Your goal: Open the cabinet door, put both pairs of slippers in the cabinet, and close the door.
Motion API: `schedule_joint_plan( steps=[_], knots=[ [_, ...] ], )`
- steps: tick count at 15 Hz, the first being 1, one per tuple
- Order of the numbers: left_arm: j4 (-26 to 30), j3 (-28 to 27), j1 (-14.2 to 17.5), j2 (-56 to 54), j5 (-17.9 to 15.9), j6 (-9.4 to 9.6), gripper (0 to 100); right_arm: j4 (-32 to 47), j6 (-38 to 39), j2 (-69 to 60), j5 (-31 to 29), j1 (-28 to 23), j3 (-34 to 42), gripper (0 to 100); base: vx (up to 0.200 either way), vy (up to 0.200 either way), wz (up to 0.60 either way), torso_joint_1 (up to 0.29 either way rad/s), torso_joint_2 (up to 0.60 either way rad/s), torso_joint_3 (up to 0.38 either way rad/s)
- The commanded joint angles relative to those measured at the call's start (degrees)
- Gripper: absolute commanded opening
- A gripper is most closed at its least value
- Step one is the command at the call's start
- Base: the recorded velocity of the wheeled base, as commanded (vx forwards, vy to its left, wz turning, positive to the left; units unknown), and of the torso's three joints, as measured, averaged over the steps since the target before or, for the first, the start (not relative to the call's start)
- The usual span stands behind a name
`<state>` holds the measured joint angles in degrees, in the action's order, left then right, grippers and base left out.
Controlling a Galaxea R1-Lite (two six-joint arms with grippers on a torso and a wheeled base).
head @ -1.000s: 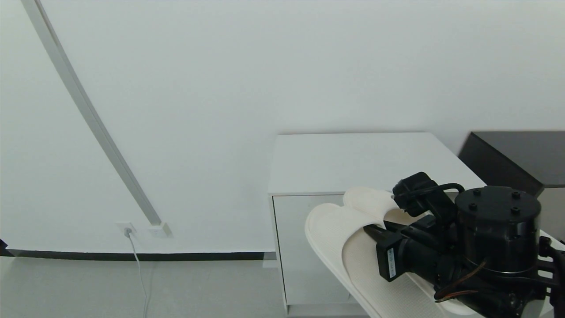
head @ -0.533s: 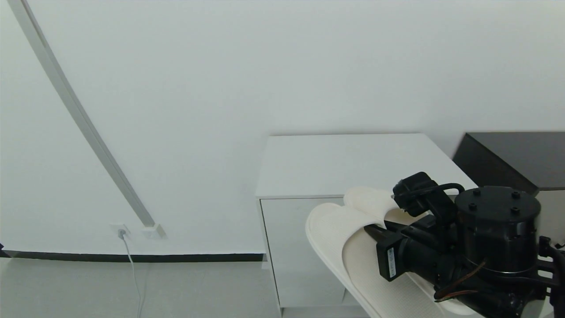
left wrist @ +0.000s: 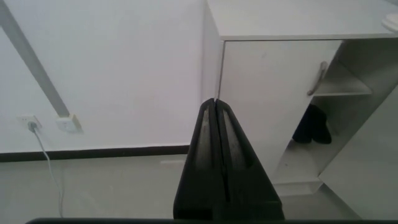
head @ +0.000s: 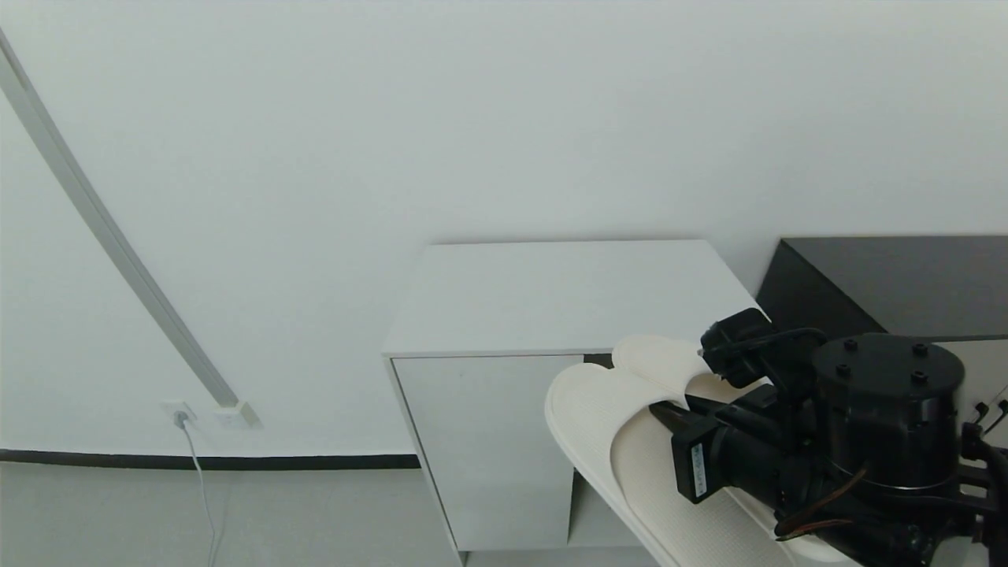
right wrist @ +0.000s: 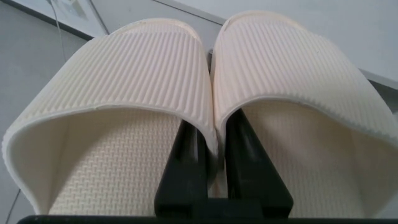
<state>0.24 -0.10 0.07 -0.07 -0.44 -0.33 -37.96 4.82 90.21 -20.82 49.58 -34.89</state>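
**A:** At the cabinet [head: 551,291], what is the position?

**B:** The left door [head: 484,441] is shut, with its handle [left wrist: 319,78] on the inner edge. The right half stands open. A shelf [left wrist: 345,87] shows inside, and below it sits a dark thing [left wrist: 314,124]. It may be the other pair, but it is too small to confirm.

**A:** And the slippers [head: 598,417]?

**B:** A white pair, held in the air near the opening, side by side with toes toward the cabinet. They are not yet inside.

**A:** How are they held?

**B:** The right gripper [right wrist: 214,143] has pinched their two inner edges together between its fingers [right wrist: 186,168], which are nearly closed. My judgement is that gripping both at that seam lets one arm carry the pair as a unit and slide it in toe-first.

**A:** And the left gripper [left wrist: 215,124]?

**B:** Its fingers are pressed flat together with nothing in them. It hangs apart from the cabinet, pointed at the closed door. I judge it is parked clear of the opening and free to work the door afterwards.
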Motion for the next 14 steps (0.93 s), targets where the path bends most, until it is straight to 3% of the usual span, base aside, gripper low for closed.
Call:
schedule_joint_plan(
  steps=[1,6,14],
  knots=[
    [0.0,0.0,0.0,0.1,0.0,-0.02,0,0.0,0.0,0.0,0.0,0.0,0.3,0,0.0,-0.2,0.0,0.002,0.0,0.002],
    [0.0,0.0,0.0,0.1,0.0,-0.02,0,0.0,-0.1,0.1,0.0,-0.3,0.5,0,0.0,-0.2,0.0,0.0,0.0,0.0],
    [0.0,0.0,0.0,0.1,0.1,-0.02,0,0.0,-0.2,0.2,0.0,-0.3,0.8,0,0.0,0.0,0.0,0.0,0.0,0.0]
  ],
)
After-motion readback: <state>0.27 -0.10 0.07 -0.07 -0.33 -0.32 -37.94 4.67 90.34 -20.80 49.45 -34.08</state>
